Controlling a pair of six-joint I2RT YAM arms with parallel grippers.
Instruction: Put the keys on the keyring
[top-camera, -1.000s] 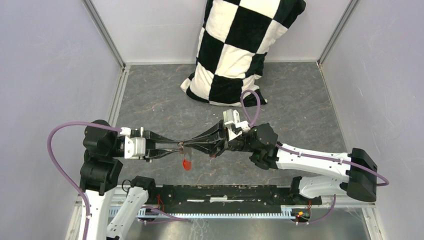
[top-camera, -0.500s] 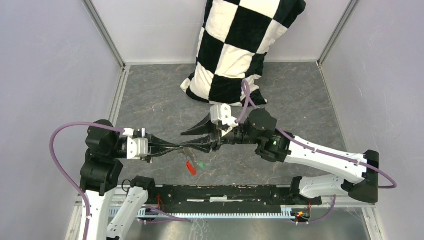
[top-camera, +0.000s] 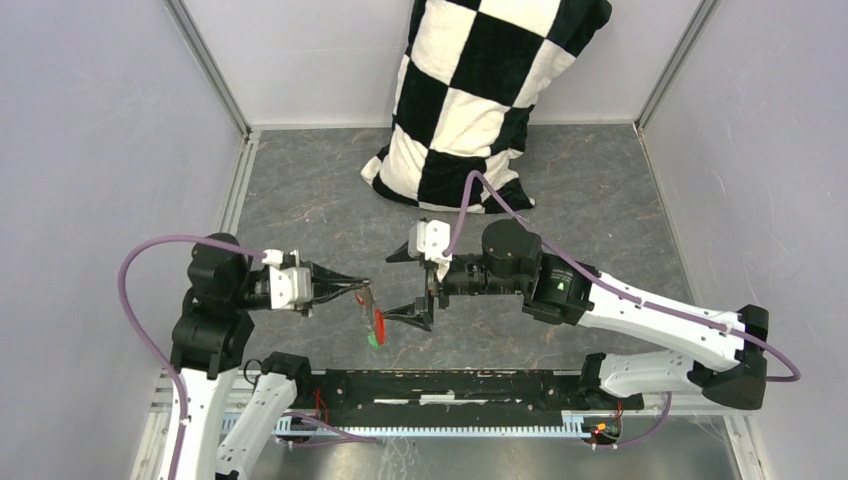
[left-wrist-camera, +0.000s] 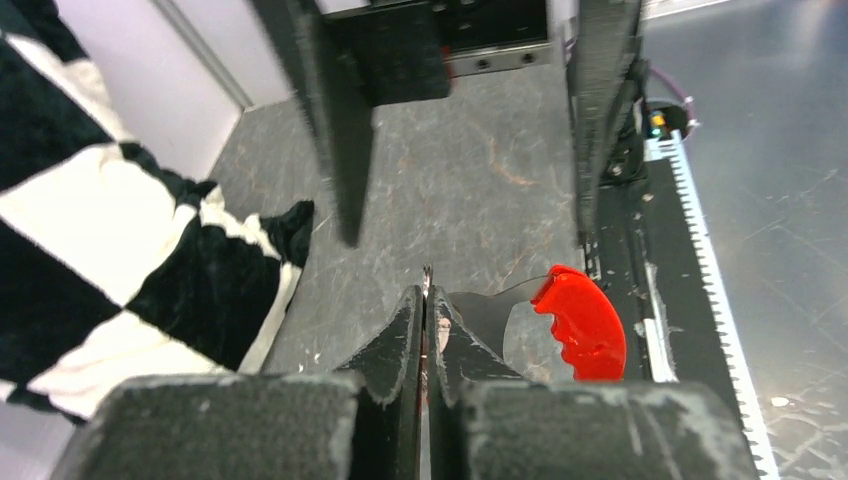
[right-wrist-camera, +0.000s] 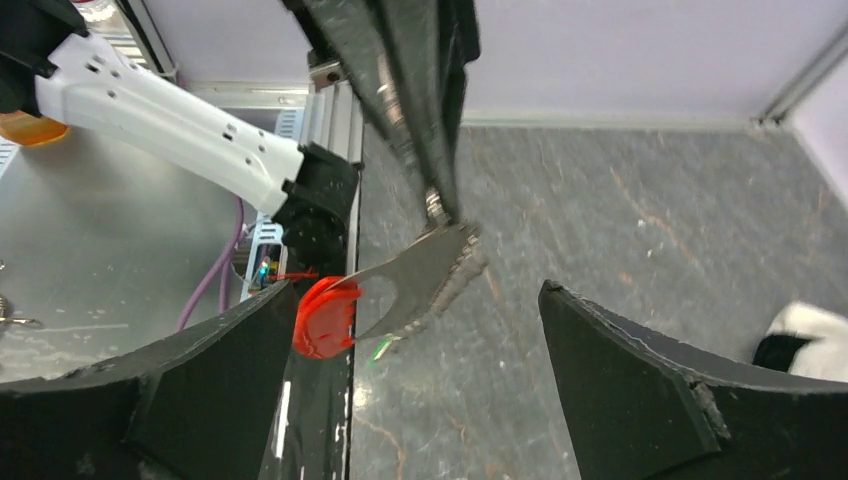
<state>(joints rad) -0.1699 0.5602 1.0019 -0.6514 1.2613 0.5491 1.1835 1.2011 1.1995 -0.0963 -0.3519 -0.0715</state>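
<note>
Top external view: the left gripper (top-camera: 364, 292) is pinched shut on the keyring (top-camera: 378, 322), dangling it well in front of the checkered pillow (top-camera: 480, 90), I'd guess so the wide-open right gripper (top-camera: 388, 289) facing it can get at the ring.

Right tool (top-camera: 388, 288) opened, leaving keyring (top-camera: 378, 322) with left tool (top-camera: 362, 293).

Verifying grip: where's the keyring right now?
Top view, left of centre: the keyring hangs from the shut left gripper, just left of the open right gripper.
</note>
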